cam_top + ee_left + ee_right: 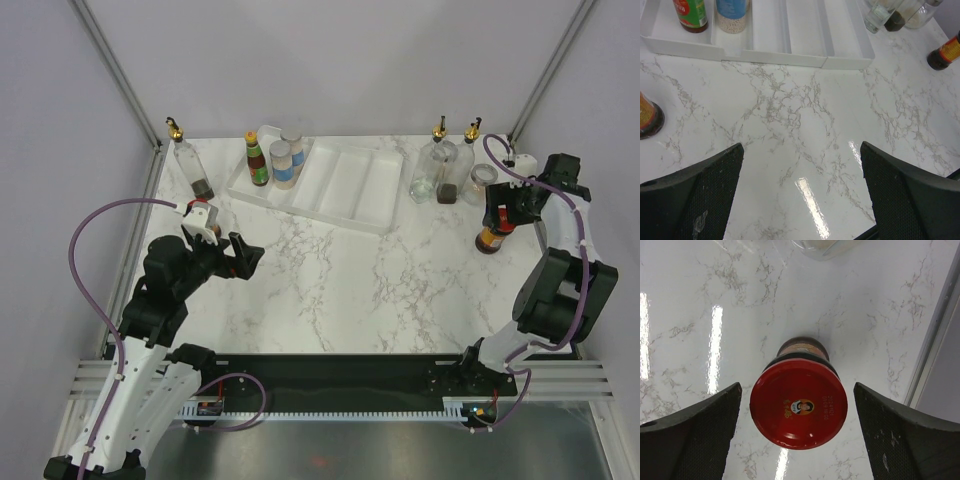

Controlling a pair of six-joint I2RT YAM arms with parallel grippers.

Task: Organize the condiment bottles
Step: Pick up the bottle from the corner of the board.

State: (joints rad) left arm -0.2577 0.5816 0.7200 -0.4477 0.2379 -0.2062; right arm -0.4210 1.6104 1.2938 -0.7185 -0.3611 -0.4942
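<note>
Both pincers released, nothing grasped.
We find the right pincer point(797, 395) astride the red-lidded jar point(798, 410) without contact, the left pincer point(802, 152) above the table point(790, 100).

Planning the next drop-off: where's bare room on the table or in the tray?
Bare marble spans the middle, bordered by the white tray behind, the left end effector and the right-hand red-lidded jar. The tray's right slots are bare. Crowded: back-right cruet cluster, tray's left end.

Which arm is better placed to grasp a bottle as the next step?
Right. The right fingers stand open on either side of the red-lidded jar. The left fingers are open over bare table, with the nearest jar off to one side.
</note>
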